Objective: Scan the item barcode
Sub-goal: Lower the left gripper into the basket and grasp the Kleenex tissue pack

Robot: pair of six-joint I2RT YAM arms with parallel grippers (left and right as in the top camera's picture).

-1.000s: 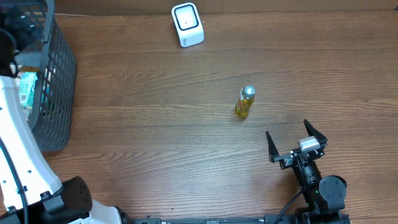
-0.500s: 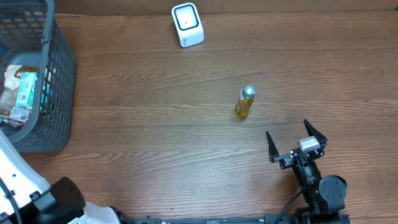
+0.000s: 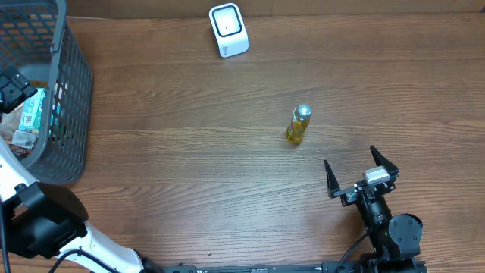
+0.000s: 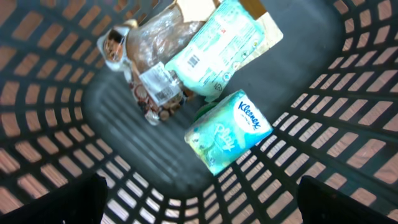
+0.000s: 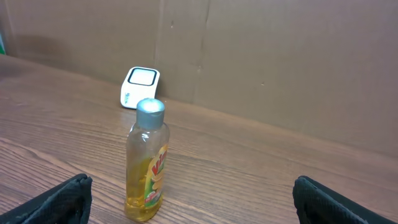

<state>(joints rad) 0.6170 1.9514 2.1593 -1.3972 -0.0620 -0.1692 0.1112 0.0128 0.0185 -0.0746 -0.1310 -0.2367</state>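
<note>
On brown wood table (image 3: 189, 174): upright bottle (image 3: 298, 125), scanner (image 3: 228, 30); left hand (image 4: 199, 202), right hand (image 3: 350, 161) both open.

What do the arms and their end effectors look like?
The left arm has white links and black joint housings. The right arm is black, with a black cable at its base and a silver block behind the right end effector, whose two fingers taper to points. The left end effector is black.

One bottle (image 3: 298, 125), one scanner (image 3: 228, 30), one basket (image 3: 72, 98)
</note>
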